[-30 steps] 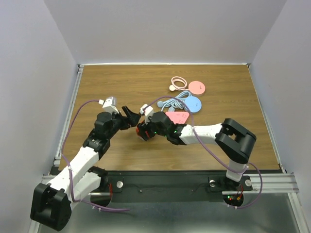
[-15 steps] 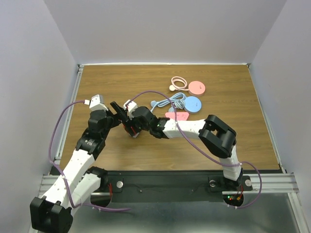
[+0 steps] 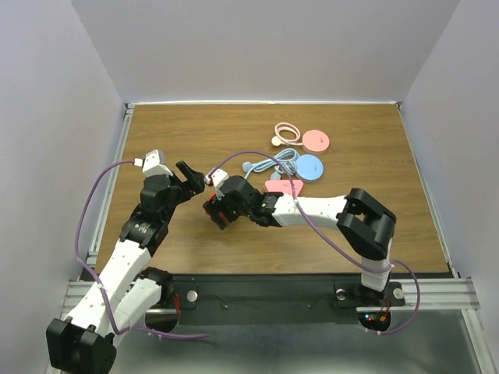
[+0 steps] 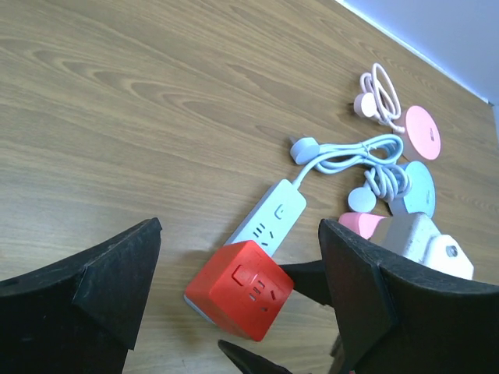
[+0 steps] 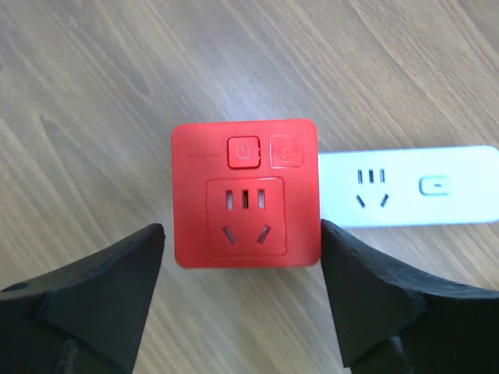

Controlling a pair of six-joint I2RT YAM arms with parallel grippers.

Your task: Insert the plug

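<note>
A red cube socket (image 5: 245,192) sits on the end of a pale blue power strip (image 5: 409,185) on the wooden table. My right gripper (image 5: 242,300) is open just above the cube, with a finger near each lower side, and holds nothing. My left gripper (image 4: 242,312) is open and empty, hovering left of the cube (image 4: 240,290). The pale blue plug (image 4: 302,146) lies loose on the table beyond the strip (image 4: 271,214), its cable (image 4: 366,156) coiled to the right. In the top view the left gripper (image 3: 195,173) and right gripper (image 3: 214,212) are close together.
A blue disc (image 3: 309,167), a pink disc (image 3: 316,140) with a looped pink cable (image 3: 287,132), and a pink piece (image 3: 284,187) lie at the back right. The right forearm (image 3: 312,209) stretches across the middle. Grey walls enclose the table.
My right gripper has barely moved and now sits over the red cube. My left gripper has drawn back to the left and stays open.
</note>
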